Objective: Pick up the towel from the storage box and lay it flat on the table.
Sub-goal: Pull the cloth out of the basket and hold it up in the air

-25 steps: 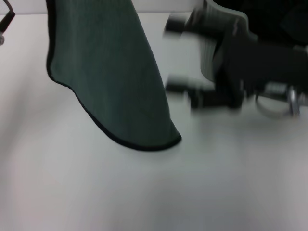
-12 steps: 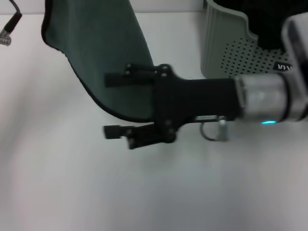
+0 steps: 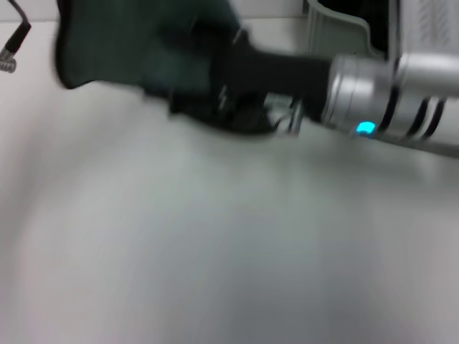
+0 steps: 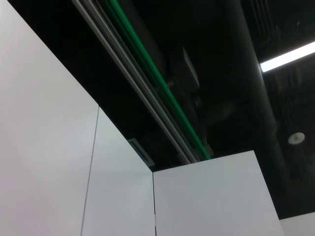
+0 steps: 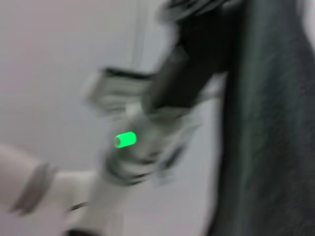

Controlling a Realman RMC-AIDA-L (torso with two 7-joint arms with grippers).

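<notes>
White and smooth, the plain flat counter (image 3: 215,251) fills the head view, with nothing resting on the near part. Above its far side hangs the dark teal-green microfibre towel (image 3: 136,50), off the surface and out of the grey-green ribbed plastic storage box (image 3: 337,32) at the far right. The right gripper (image 3: 208,100) reaches across to the cloth's lower edge; its fingers are open, not clenched on the cloth. The left gripper is out of sight; its wrist camera looks at white wall panels (image 4: 44,147). In the right wrist view the towel (image 5: 275,123) hangs beside another arm (image 5: 147,142). The risk is a poor hold on the lower edge: it would slip and the towel would land bunched.
</notes>
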